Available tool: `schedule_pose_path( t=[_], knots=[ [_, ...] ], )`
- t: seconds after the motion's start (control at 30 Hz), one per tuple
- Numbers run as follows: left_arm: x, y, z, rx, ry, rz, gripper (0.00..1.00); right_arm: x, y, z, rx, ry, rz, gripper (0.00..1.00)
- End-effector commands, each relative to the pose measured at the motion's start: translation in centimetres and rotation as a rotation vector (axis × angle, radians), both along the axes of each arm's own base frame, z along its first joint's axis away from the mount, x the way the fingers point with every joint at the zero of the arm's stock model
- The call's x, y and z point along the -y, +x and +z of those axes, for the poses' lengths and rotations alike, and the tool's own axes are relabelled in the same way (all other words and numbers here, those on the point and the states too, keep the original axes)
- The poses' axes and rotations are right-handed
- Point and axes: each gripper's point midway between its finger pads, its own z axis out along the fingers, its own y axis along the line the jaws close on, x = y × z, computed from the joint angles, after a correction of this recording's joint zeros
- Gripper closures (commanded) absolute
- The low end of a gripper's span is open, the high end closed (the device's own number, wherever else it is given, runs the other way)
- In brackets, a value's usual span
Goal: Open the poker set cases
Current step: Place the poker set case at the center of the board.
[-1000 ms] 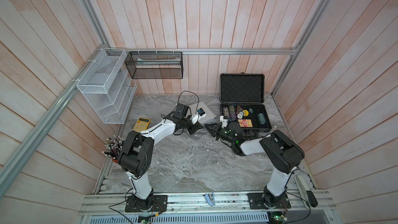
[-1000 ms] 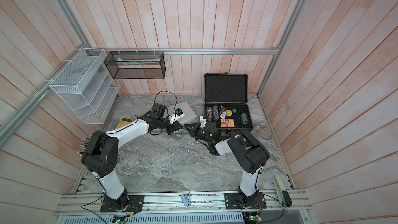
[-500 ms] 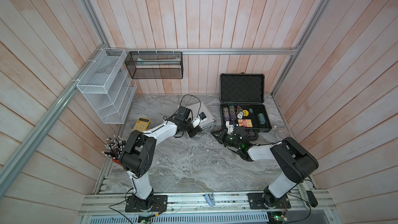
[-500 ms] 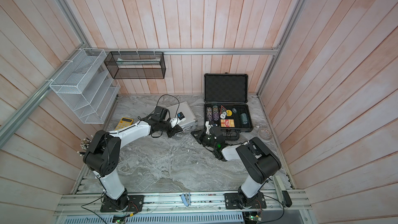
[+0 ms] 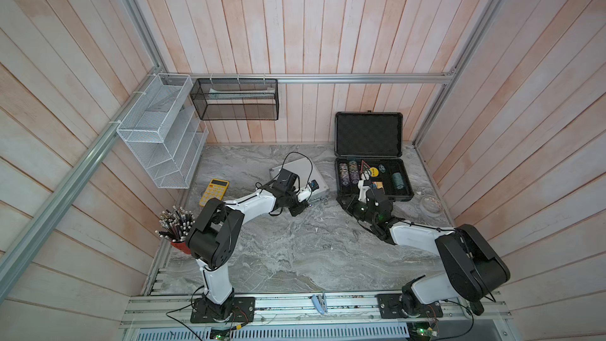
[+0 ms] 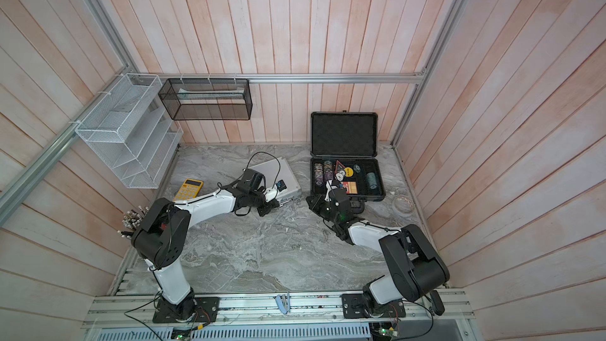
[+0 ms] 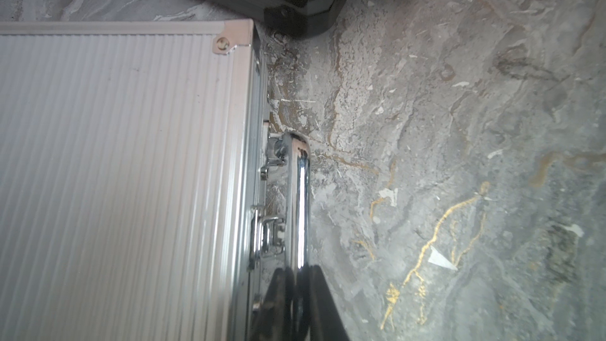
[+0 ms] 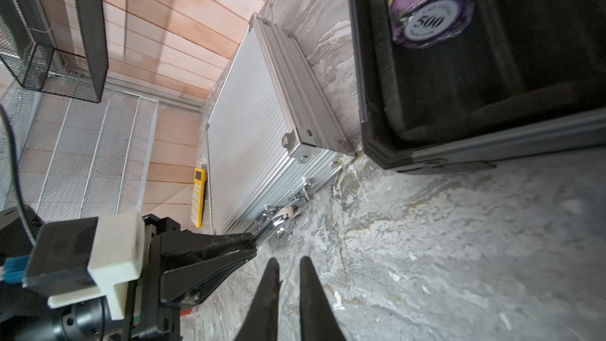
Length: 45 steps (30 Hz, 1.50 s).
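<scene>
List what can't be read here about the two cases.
- Silver case contents: it is shut in every view.
- Its latches: unclear in left wrist view, too small in top views.
- Dark case chips: values too small in top views; right wrist frame cuts most off.

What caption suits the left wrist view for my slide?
Left jaws clamp the chrome handle of the closed silver case; a corner of the dark case sits just beyond.

A yellow calculator (image 5: 214, 192) lies on the marble tabletop (image 5: 295, 250) below a white mesh rack (image 5: 160, 136). A black mesh basket (image 5: 234, 100) hangs on the back wall. Pencils fill a reddish cup (image 5: 178, 245). A small dish (image 5: 430, 205), perhaps glass, sits far right.
</scene>
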Motion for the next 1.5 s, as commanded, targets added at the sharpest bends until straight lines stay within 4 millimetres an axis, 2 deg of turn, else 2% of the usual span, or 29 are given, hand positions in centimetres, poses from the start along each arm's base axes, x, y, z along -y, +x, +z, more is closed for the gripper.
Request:
schedule_pose_path(
  t=[0.0,0.13,0.23,0.27,0.3,0.43,0.5,0.6,0.73,0.83,0.9,0.97,1.03,1.13,1.2,1.27,1.37,1.47],
  knots=[
    [0.3,-1.4,-0.3,0.015,0.034,-0.03,1.0,1.8,-0.5,-1.4,-0.018,-0.073,-0.036,0.85],
    [0.3,-2.6,-1.5,0.007,0.09,-0.049,0.99,2.5,-0.8,-1.7,-0.021,-0.081,-0.045,0.85],
    [0.1,-3.3,-2.4,0.005,0.133,-0.057,0.95,2.7,-0.8,-1.2,-0.003,-0.09,-0.049,0.85],
    [0.0,-3.6,-2.7,0.006,0.149,-0.062,0.95,2.9,-1.1,-1.6,-0.021,-0.104,-0.051,0.85],
    [-0.1,-3.7,-3.0,0.01,0.166,-0.065,0.94,4.0,-0.6,-1.6,-0.021,-0.109,-0.083,0.84],
    [-0.3,-4.1,-4.0,0.016,0.22,-0.074,0.93,4.7,-0.7,-1.2,-0.011,-0.123,-0.102,0.85],
    [-0.4,-4.1,-4.3,0.027,0.238,-0.069,0.92,4.9,-0.7,-1.1,-0.008,-0.126,-0.107,0.84],
    [-0.3,-3.9,-4.3,0.042,0.242,-0.063,0.86,5.2,-0.8,-1.1,-0.009,-0.132,-0.113,0.85],
    [-0.2,-3.6,-3.6,0.072,0.225,-0.049,0.81,5.5,-0.9,-1.1,-0.008,-0.143,-0.115,0.85],
    [0.0,-3.3,-2.5,0.098,0.203,-0.035,0.74,5.7,-0.8,-1.0,-0.003,-0.162,-0.113,0.84],
    [0.2,-3.0,-0.9,0.127,0.173,-0.013,0.7,5.6,-0.4,-0.3,0.024,-0.196,-0.095,0.84],
    [0.4,-2.6,1.4,0.168,0.123,0.015,0.65,5.3,0.1,0.1,0.044,-0.267,-0.044,0.82],
    [0.5,-1.8,4.4,0.239,0.047,0.077,0.58,5.1,0.9,1.0,0.069,-0.34,0.0,0.82],
    [0.3,-1.4,9.2,0.331,-0.13,0.193,0.47,4.2,1.9,2.7,0.131,-0.403,0.074,0.76],
    [-0.4,-1.0,11.7,0.381,-0.25,0.296,0.41,3.3,2.6,3.4,0.154,-0.437,0.144,0.71],
    [-1.9,-0.3,13.6,0.417,-0.322,0.426,0.34,2.1,3.3,4.2,0.184,-0.453,0.224,0.66],
    [-4.2,0.5,14.5,0.387,-0.409,0.604,0.31,0.2,4.5,4.9,0.217,-0.469,0.342,0.58],
    [-6.7,1.3,13.6,0.313,-0.464,0.775,0.3,-1.1,5.8,4.9,0.233,-0.498,0.414,0.55]
  ],
)
